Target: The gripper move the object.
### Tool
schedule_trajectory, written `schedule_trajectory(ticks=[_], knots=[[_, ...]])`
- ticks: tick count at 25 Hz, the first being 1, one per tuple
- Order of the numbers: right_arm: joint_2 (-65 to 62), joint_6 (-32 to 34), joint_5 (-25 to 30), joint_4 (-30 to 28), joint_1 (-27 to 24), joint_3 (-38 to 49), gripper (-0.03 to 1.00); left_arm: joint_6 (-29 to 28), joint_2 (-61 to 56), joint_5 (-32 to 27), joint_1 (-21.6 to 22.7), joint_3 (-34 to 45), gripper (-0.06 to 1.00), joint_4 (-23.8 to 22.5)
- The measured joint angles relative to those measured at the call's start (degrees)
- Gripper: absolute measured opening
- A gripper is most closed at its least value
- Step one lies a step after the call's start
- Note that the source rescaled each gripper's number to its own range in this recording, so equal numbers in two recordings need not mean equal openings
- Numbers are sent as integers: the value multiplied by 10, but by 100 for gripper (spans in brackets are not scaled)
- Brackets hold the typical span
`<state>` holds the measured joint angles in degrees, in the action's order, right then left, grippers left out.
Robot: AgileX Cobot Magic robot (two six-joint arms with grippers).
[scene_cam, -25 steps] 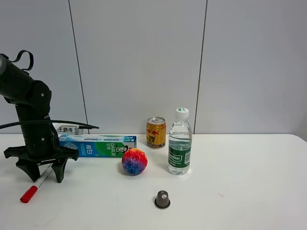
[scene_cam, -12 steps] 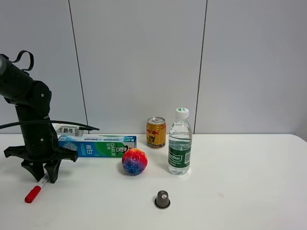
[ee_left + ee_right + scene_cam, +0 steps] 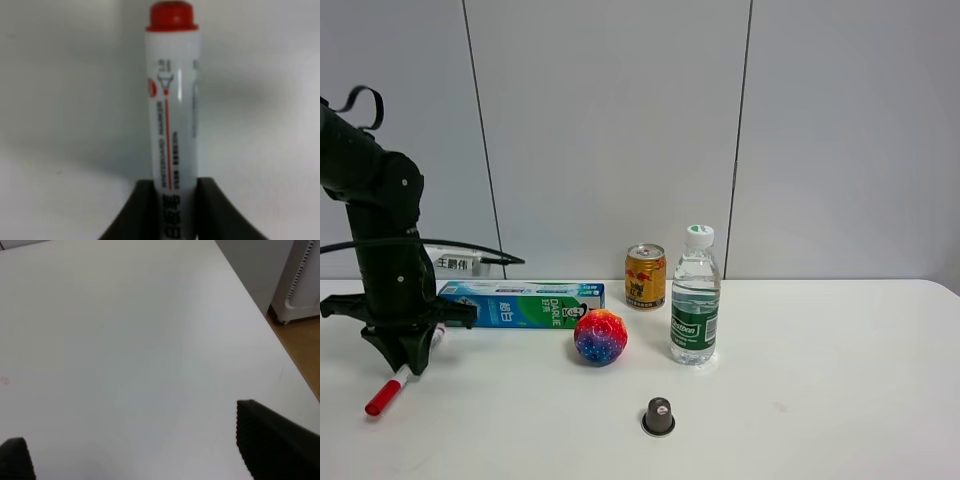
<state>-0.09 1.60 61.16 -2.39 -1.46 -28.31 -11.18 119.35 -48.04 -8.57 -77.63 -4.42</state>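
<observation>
The white marker pen (image 3: 393, 385) with its red cap (image 3: 380, 398) is held at the far left of the table (image 3: 820, 400). My left gripper (image 3: 408, 362) points down and is shut on its barrel. The pen slants, cap end low by the table top, small red tip up toward the toothpaste box. In the left wrist view the printed barrel (image 3: 172, 115) runs out from between the two black fingers (image 3: 172, 212) to a red end. My right gripper (image 3: 142, 450) is open and empty over bare table; it does not show in the exterior view.
A blue-green toothpaste box (image 3: 525, 303) lies just right of the left arm. Further right are a multicoloured ball (image 3: 600, 337), a gold can (image 3: 645, 277), a water bottle (image 3: 695, 300) and a small dark capsule (image 3: 658, 416). The table's edge (image 3: 280, 360) shows in the right wrist view.
The left gripper's jaws, spread wide over the pen a second ago, have shut on its barrel. The arm has risen slightly and the pen's upper end has lifted.
</observation>
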Motion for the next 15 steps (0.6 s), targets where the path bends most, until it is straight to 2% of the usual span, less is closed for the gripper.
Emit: schedule_trajectory(ticks=[7,9,12,13,14,15], knots=[[0,0,0,0,0,0,100,33,-124,-78,-13,-52,0,-2],[0,0,0,0,0,0,100,65,-161,-96,-30,-75,0,-3],[0,0,0,0,0,0,100,161,-207,-125,-72,-103,0,-3],[0,0,0,0,0,0,100,216,-224,-135,-91,-108,0,-3],[0,0,0,0,0,0,100,297,-245,-140,-130,-110,0,-2],[0,0,0,0,0,0,100,341,-254,-142,-152,-110,0,-1]])
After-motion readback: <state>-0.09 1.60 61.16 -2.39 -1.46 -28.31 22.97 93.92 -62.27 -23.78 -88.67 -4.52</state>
